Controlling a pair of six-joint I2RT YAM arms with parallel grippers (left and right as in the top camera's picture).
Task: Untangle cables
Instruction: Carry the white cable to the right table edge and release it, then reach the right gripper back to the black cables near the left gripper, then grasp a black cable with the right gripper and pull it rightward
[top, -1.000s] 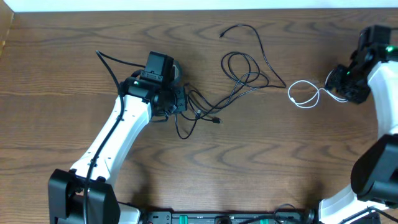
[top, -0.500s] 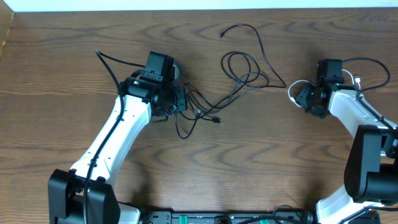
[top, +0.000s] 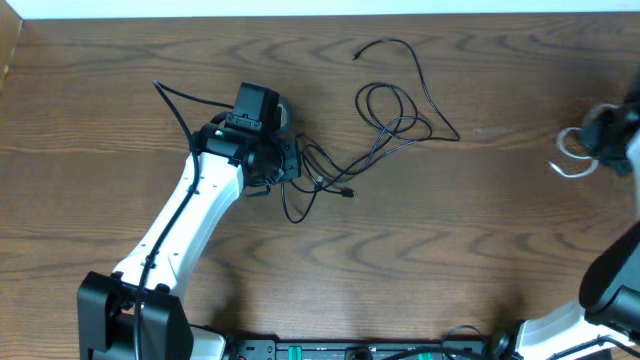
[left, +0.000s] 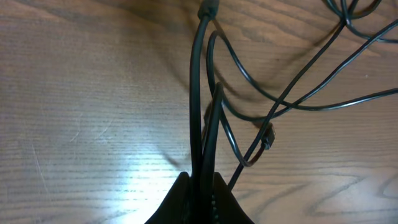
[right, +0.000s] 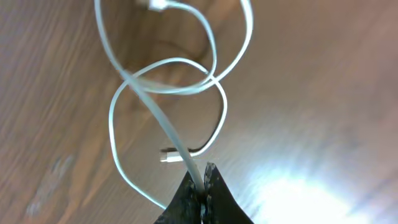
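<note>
The black cable (top: 395, 125) lies in loose loops across the middle of the table, with one plug (top: 356, 57) at the far end. My left gripper (top: 292, 165) is shut on that cable's left strands. In the left wrist view the strands run up out of the closed jaws (left: 202, 179), past a small plug (left: 267, 137). The white cable (top: 568, 166) hangs coiled at the far right edge, apart from the black one. My right gripper (top: 596, 146) is shut on it. In the right wrist view the white cable (right: 163, 115) rises from the jaws (right: 202, 173) into loops, with its plug (right: 169, 155) showing.
A thicker black wire (top: 180, 98) of the left arm loops over the table at the upper left. The wooden table (top: 500, 240) shows between the two cables. The right arm (top: 615, 270) stands along the right edge.
My right gripper came in to the white cable beside the black one, shut on it, and drew it away to the far right. The left arm and black cable have not moved.
</note>
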